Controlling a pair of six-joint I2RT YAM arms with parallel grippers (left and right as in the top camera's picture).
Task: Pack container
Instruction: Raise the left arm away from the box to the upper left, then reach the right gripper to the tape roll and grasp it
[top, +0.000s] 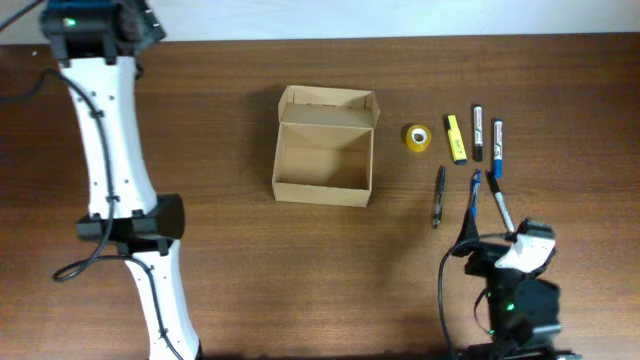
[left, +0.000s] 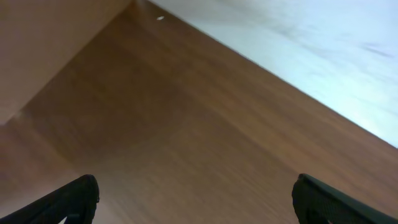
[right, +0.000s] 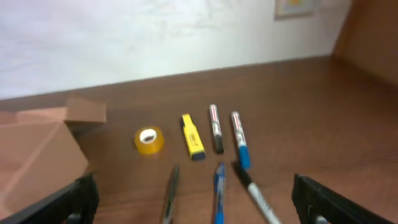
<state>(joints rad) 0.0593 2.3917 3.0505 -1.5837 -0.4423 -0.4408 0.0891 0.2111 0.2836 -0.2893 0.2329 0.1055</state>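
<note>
Overhead, the container (top: 323, 165) lies lengthwise left-right, flap at top; left tool (left: 196, 190) and right tool (right: 193, 190) spread.

Bright, even light; blurry wrist views

No word, brand or number can be read in any view. The black-capped marker (top: 477, 131) and the blue-capped marker (top: 497, 146), lying side by side at the far right of the desk (top: 230, 250), have pale barrels with small dark and reddish print, too small and blurred to make out. The cardboard box (top: 323, 160) shows only plain tan faces, and a small framed sheet (right: 293, 7) on the far wall is a blur.
</note>
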